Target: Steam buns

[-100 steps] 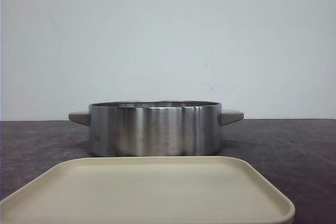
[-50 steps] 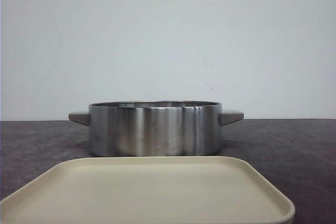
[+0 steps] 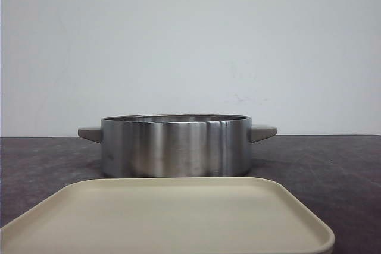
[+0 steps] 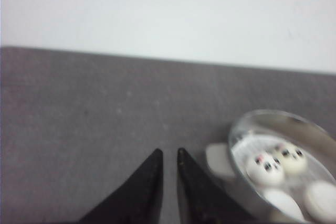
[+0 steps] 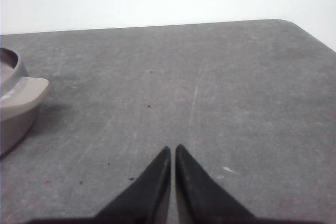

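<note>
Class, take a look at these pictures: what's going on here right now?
Nothing is being handled at this moment. The buns already sit inside the steel pot, four white shapes in the left wrist view, two showing panda faces. The beige tray in front of the pot holds nothing. The left gripper and right gripper both hover over bare table on either side of the pot, fingers nearly together and holding nothing.

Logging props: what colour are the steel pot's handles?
Pale beige-grey handle on the round brushed-steel pot; clearest in the right wrist view.
</note>
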`<state>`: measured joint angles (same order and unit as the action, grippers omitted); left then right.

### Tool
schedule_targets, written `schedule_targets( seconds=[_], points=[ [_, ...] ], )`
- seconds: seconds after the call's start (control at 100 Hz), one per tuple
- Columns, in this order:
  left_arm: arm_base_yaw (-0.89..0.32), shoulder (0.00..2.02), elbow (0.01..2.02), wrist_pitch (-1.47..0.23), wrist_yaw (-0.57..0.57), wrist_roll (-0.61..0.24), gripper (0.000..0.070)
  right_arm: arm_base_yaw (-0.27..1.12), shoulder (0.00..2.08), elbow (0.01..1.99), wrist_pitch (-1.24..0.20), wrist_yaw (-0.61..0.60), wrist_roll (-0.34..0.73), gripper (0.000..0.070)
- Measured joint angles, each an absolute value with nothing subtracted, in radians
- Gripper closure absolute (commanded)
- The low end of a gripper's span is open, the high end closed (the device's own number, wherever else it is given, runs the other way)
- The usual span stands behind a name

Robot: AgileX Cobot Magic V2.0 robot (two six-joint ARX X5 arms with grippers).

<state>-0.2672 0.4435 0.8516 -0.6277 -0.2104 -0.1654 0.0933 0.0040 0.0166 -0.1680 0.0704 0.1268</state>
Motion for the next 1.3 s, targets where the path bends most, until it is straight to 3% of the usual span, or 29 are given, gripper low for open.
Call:
schedule_targets(
  seconds=[0.11,0.23,0.43,0.67,1.02,1.3],
  points=[
    [-0.214,0.332,0.602,-0.394,-0.173,-0.159,0.0700,0.093,0.004,0.017,-0.168,0.071,0.127,0.0692],
    [-0.144,0.204,0.334,-0.180,-0.047,-0.159,0.0700,0.093,0.004,0.017,-0.168,0.070,0.127,0.0692],
    [-0.075,0.073,0.085,-0.112,-0.003,-0.160,0.0700,0.093,0.004,0.017,-0.168,0.071,0.127,0.0692],
    [-0.025,0.003,0.032,-0.108,-0.003,-0.140,0.0700,0.093,0.004,0.017,-0.167,0.071,0.127,0.0693],
    [0.039,0.004,0.032,-0.185,-0.021,-0.039,0.0700,0.093,0.004,0.017,-0.168,0.071,0.127,0.0693],
    [0.065,0.005,0.032,-0.185,-0.021,-0.040,0.0700,0.093,0.004,0.017,-0.168,0.071,0.127,0.0693]
  ],
)
